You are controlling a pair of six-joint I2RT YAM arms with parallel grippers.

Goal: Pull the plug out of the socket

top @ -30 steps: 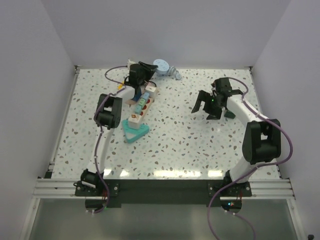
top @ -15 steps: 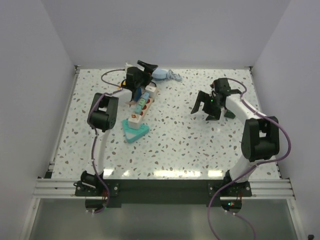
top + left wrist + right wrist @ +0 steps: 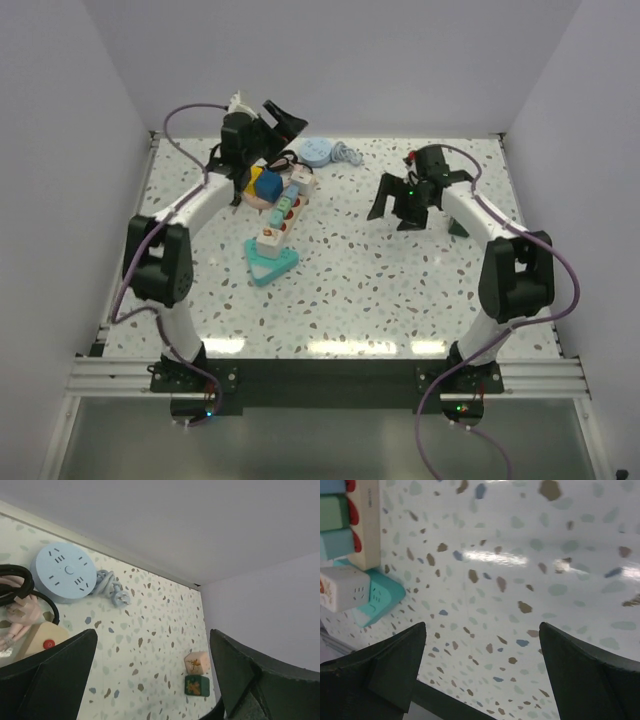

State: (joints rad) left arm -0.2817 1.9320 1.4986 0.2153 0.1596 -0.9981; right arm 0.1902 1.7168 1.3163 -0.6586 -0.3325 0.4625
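The socket (image 3: 281, 214), a cream power strip, lies slanted at the back left and carries several coloured cube plugs (image 3: 284, 207). A dark blue cube plug (image 3: 266, 186) lies off the strip, just to its left on a pink flat piece. My left gripper (image 3: 272, 135) hangs open above the strip's far end, holding nothing, and in the left wrist view my left gripper (image 3: 153, 647) looks over the far table. My right gripper (image 3: 398, 208) stands open and empty right of centre. In the right wrist view my right gripper (image 3: 482, 630) sees the socket (image 3: 368, 525) at the top left.
A teal triangular block (image 3: 270, 264) sits at the strip's near end. A light blue round outlet disc (image 3: 318, 152) with its cord lies at the back wall. Two small tiles (image 3: 196, 674) rest near the right wall. A black cable (image 3: 20, 587) coils by the pink piece.
My left gripper opened and rose above the strip. The dark blue cube now lies beside the strip. My right gripper shifted slightly left and back.
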